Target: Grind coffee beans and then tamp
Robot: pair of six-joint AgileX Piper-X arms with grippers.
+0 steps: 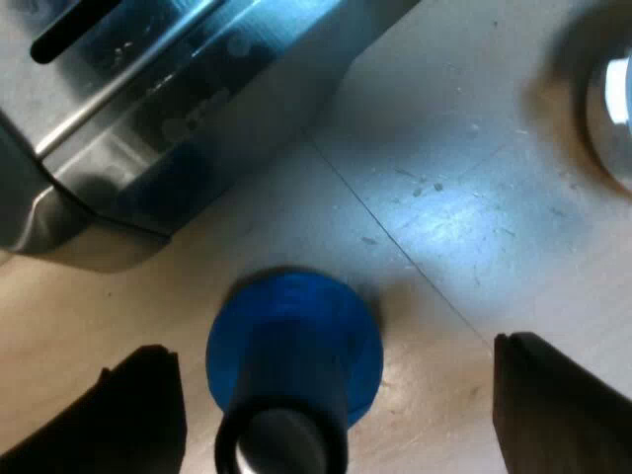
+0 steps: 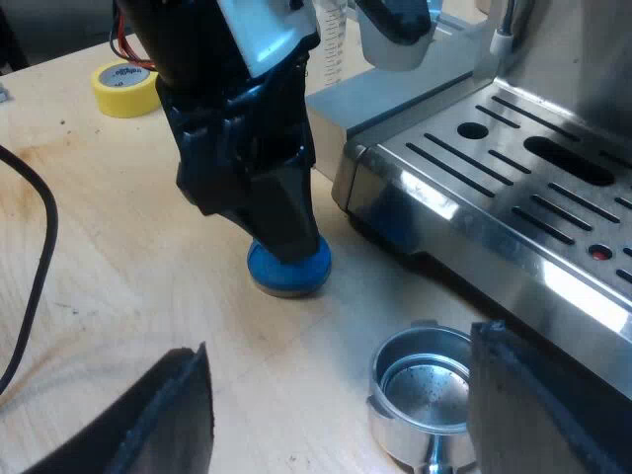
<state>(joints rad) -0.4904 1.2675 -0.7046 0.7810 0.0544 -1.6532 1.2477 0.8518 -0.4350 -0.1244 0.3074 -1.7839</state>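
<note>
So the blue tamper (image 1: 296,331) stood upright on the wooden worktop (image 2: 118,247), just beside the front corner of the espresso machine (image 2: 553,89) but not touching it. The left end effector (image 1: 334,346) hung right over it with its black fingers (image 1: 138,415) spread wide, one on each side, and bare worktop showed between each finger and the tamper's blue base, so nothing was gripped. From the right wrist view that same arm blocked most of the tamper; only the blue base peeked out under it. The right end effector (image 2: 336,346) was spread open too, holding nothing. The metal holder (image 2: 425,390) lay on the worktop between its fingers and a bit beyond them, basket facing up, a little way out from the machine's front. The holder's handle was cut off at the picture's edge, so I couldn't see the red end. Further off, a roll of yellow tape (image 2: 125,87) sat on the worktop well apart from everything. A measuring glass (image 2: 331,39) stood behind the left arm near the machine, mostly hidden. There was also a whitish thing up by the machine's top – couldn't make out what it was. In the left wrist view a shiny round edge near the tamper was cut off too – probably the holder, but hard to tell.
</note>
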